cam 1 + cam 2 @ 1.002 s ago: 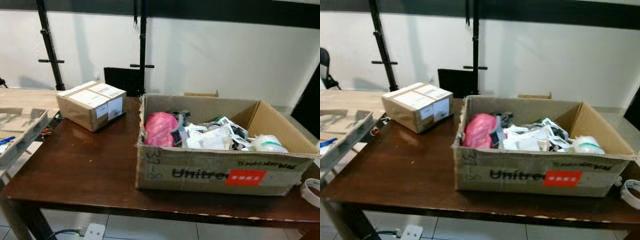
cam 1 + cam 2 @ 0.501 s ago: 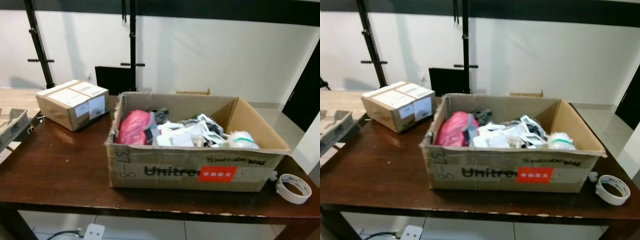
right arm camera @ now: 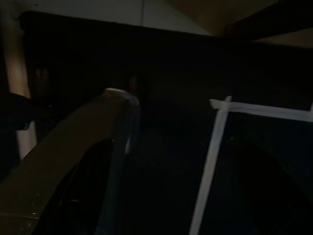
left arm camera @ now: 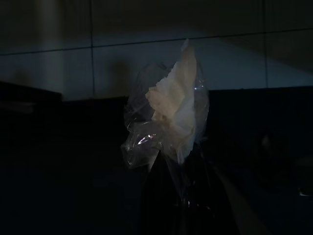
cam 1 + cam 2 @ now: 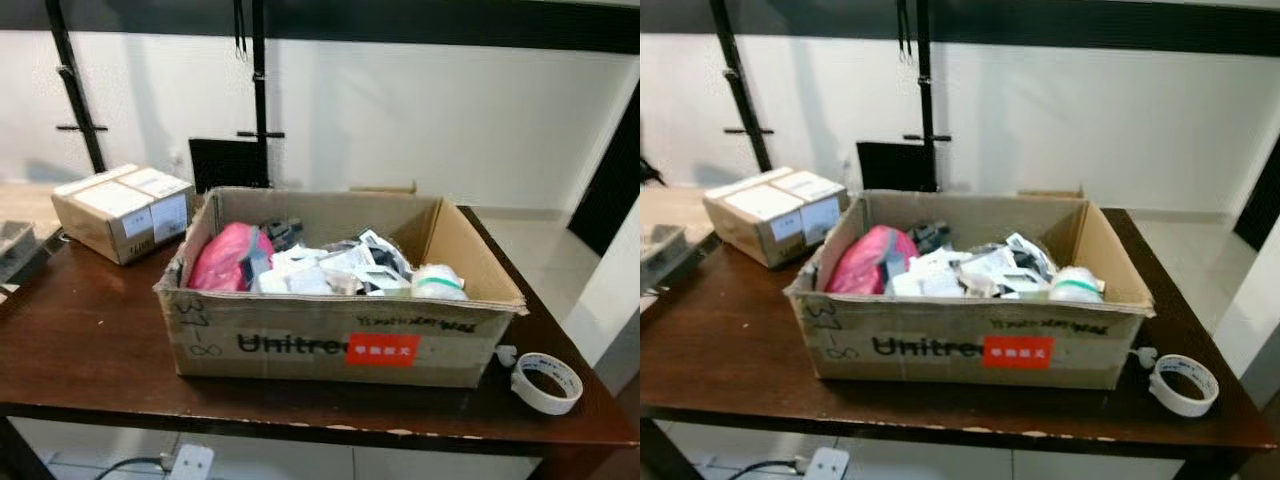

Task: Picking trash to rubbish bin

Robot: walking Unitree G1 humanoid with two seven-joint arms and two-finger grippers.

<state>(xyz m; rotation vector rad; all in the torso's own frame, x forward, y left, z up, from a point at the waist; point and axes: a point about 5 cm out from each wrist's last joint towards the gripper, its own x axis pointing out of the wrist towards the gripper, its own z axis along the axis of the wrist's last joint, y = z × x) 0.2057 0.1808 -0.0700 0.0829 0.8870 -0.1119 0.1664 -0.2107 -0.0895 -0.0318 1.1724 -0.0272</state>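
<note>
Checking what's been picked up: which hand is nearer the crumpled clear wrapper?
Left. The crumpled clear wrapper sits at the tip of the left hand, apparently gripped there. The right hand hangs idle in shade, apart from it.

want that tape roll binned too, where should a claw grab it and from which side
Probably by its rim, from above. The tape roll lies flat on the table with its hole facing up, so one finger could drop inside the ring and one outside. Its right side is open; the cardboard box sits close on its left.
</note>
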